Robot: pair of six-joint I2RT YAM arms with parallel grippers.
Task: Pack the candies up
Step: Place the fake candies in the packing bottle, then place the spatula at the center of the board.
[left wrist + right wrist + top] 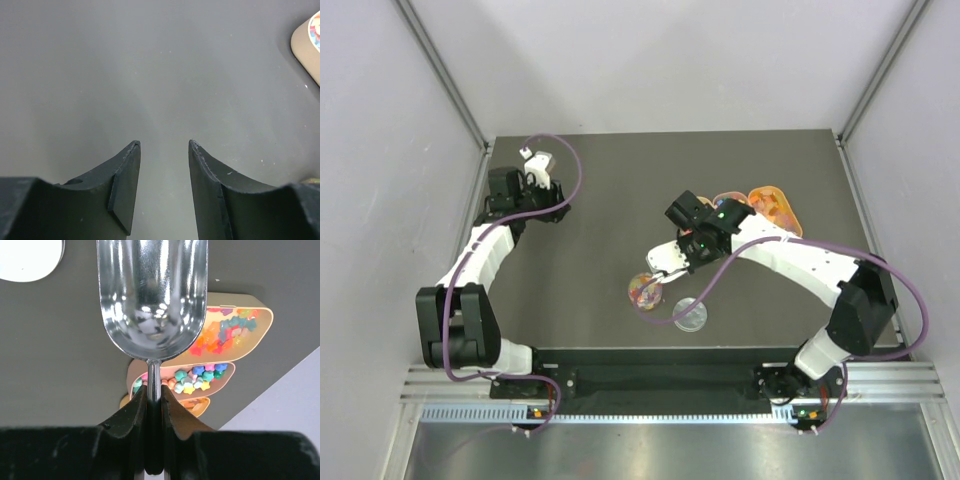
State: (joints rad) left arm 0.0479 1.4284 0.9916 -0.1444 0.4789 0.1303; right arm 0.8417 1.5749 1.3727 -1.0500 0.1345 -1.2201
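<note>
Two arms are over the dark surface (600, 200). The right gripper (154, 395) has its fingers closed narrowly on the thin handle of one metal scoop (152, 295), whose shiny bowl shows no sweets inside. The right wrist view shows three oval tan trays (260, 315) fanned over one another beneath the scoop. The candies (220, 332) lie in them: orange, red, pink and green in the farthest tray, blue, teal, yellow and pink in the middle one, and only a sliver of the third shows. From above, the trays sit at the right of the surface, just beyond the right gripper (663, 268). One small round clear container (643, 291) with more coloured sweets sits just beside that gripper's tip, and one round clear lid (690, 314) lies near it. The left gripper (164, 145) hangs well apart at the far left, its fingers part open around nothing.
</note>
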